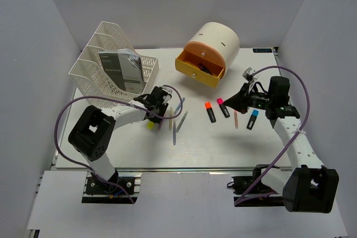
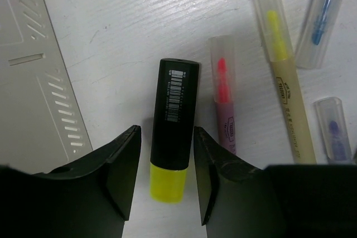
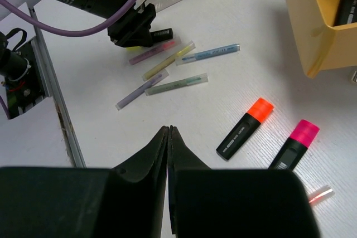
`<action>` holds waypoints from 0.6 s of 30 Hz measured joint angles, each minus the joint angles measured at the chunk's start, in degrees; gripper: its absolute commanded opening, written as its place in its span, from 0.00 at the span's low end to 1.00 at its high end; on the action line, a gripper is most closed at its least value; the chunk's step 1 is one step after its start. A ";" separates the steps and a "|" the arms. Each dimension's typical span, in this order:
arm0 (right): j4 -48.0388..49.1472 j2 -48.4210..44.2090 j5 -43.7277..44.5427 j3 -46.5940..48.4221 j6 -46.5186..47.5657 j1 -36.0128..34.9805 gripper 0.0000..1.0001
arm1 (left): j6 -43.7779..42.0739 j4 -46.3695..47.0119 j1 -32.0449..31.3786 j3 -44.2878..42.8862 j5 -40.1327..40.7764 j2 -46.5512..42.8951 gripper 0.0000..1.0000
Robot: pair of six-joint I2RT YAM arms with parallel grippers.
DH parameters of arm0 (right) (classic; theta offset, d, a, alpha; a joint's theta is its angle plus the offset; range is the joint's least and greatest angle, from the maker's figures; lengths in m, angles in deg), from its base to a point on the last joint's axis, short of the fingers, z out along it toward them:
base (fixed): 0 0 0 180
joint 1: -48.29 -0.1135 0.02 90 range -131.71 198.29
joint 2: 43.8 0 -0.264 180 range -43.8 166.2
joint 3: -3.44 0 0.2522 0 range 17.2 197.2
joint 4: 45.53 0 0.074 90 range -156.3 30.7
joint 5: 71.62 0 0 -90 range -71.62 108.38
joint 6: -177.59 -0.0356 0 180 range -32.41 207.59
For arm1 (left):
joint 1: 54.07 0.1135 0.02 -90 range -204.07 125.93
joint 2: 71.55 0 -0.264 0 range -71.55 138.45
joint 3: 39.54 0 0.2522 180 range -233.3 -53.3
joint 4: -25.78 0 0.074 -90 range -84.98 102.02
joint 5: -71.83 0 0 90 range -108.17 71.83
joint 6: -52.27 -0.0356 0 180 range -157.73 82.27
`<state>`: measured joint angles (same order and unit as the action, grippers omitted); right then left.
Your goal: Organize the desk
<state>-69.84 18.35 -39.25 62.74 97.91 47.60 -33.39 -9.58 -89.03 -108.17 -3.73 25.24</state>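
Note:
On the white desk (image 1: pixel 223 149) lies a black highlighter with a yellow cap (image 2: pixel 173 121), also seen from above (image 1: pixel 150 125). My left gripper (image 2: pixel 166 137) is lowered over it and stands open, one finger on each side with a thin gap showing. Right beside it lie several thin capped pens (image 2: pixel 284 76). My right gripper (image 3: pixel 169 129) hovers shut and empty at the right of the desk (image 1: pixel 231 103). Near it lie an orange-capped highlighter (image 3: pixel 245 129), a pink-capped one (image 3: pixel 294 144) and a blue-capped one (image 1: pixel 252 119).
A white mesh file rack (image 1: pixel 111 65) holding a booklet stands at the back left, close to my left gripper. The cream drawer unit (image 1: pixel 215 43) at the back has its yellow drawer (image 1: pixel 199 69) pulled open. A thin pink pen (image 1: pixel 236 119) lies beside the highlighters.

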 measured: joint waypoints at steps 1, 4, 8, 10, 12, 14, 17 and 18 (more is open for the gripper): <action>0.00 0.00 -0.44 0.00 0.07 0.31 0.06 | -0.02 -0.24 -0.04 -0.17 0.04 0.33 0.52; 0.00 -0.07 -1.03 0.00 0.15 1.81 0.06 | -0.04 -0.46 -0.04 -0.68 0.13 1.16 0.50; 0.00 -0.07 -1.33 0.00 0.15 2.78 0.06 | -0.02 -0.68 -0.04 -1.36 0.11 1.84 0.43; 0.00 -0.09 -1.62 0.00 0.15 3.02 0.06 | -0.02 -0.70 -0.04 -1.73 0.13 2.23 0.38; 0.00 -0.09 -2.01 0.00 0.15 3.28 0.06 | -0.20 -0.85 -0.04 -1.95 0.15 2.38 0.33; 0.00 -0.09 -2.40 0.00 0.15 3.63 0.06 | -0.09 -0.92 -0.04 -1.99 0.15 2.43 0.25; 0.00 -0.13 -2.95 0.00 0.15 4.15 0.06 | -0.04 -1.20 -0.04 -2.16 0.17 2.43 0.20; 0.00 -0.20 -3.04 0.00 0.13 4.35 0.06 | -0.02 -1.44 -0.04 -2.21 0.28 2.43 0.17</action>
<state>-69.84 18.15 -42.29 62.74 98.05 51.95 -33.41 -11.03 -89.07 -110.38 -3.45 27.67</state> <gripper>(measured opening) 0.060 0.405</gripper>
